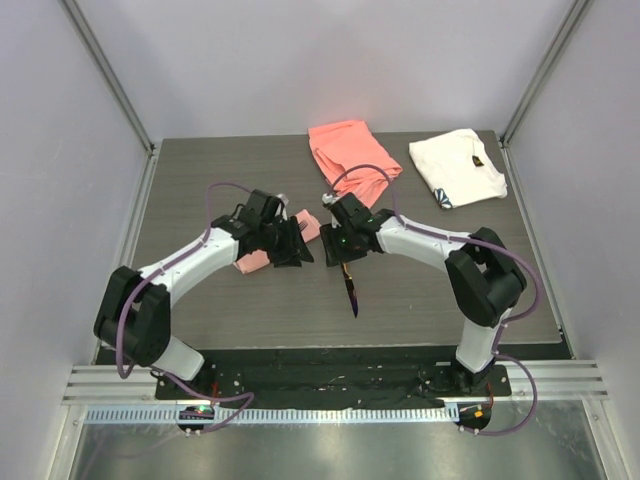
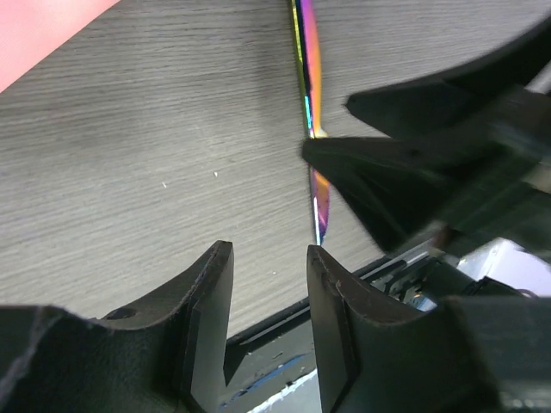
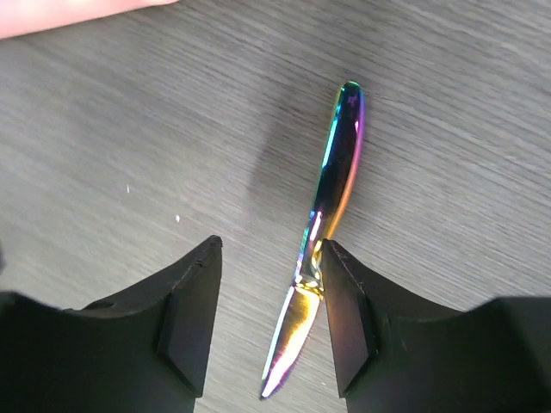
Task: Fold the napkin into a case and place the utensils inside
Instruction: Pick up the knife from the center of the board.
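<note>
My right gripper [image 3: 267,258] is part open, gripping nothing, the slim iridescent purple metal utensil [image 3: 334,172] just inside one jaw; my left gripper [image 2: 267,258] is part open, empty

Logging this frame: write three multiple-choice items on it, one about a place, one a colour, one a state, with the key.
1. Where on the table does the white cloth lie?
A. near left corner
B. between the arms
C. far right corner

2. What colour is the folded cloth just left of the white one?
A. coral-orange
B. green
C. black

3. The right gripper is:
A. shut and empty
B. open, the knife between its fingers
C. out of view

Key: C, the top view shows it there; A, plain in the top view; B, the right wrist view shows the gap and the knife.
</note>
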You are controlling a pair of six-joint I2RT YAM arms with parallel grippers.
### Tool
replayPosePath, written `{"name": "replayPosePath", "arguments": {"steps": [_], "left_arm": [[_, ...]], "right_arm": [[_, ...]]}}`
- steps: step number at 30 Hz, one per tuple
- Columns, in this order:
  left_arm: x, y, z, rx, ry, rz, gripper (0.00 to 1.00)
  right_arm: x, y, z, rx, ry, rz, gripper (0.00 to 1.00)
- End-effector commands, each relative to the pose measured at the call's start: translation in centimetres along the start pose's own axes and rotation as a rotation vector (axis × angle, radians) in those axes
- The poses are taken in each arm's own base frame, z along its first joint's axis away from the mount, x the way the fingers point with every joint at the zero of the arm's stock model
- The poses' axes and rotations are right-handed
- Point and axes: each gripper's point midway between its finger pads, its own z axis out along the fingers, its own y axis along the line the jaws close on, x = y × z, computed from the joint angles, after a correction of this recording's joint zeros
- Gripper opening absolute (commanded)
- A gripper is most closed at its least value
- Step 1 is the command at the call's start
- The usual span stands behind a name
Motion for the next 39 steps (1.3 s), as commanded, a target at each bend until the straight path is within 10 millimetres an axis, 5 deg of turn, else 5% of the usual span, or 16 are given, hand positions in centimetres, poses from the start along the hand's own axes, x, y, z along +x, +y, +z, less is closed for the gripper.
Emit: {"name": "replayPosePath", "arguments": {"steps": [1,7,25,33,34,35,39], "left_arm": [[-1.2,-1.4,-1.7,0.041,-0.083,0.001,0.43],[-1.1,-1.8,-2.4,0.062,-0.092,0.008,0.43],[-1.0,-2.6,-2.8,0.098,-0.081,0.016,0.41],[0.1,-1.7,-2.3,0.086,-0.050,0.000,0.42],[0.2,-1.5,-2.2,0.082,-0.048,-0.003,0.42],[0.6,-1.0,-1.9,0.074,-0.039,-0.010,0.42],[1.2,-0.7,-1.3,0.094,-0.031,-0.027,0.42]], "right_arm": [[0.7,-1.4,0.8,0.178,0.039,0.052,0.55],[-0.1,-1.8,0.5,0.283,-0.002,0.027,0.54],[3.0,-0.7,3.0,0.251,0.108,0.043,0.42],[6.5,-2.2,4.2,0.290,0.179,0.064,0.26],[6.6,-2.6,4.3,0.307,0.172,0.061,0.19],[6.9,-3.0,4.5,0.321,0.168,0.057,0.01],[6.2,-3.8,4.6,0.348,0.126,0.070,0.01]]}}
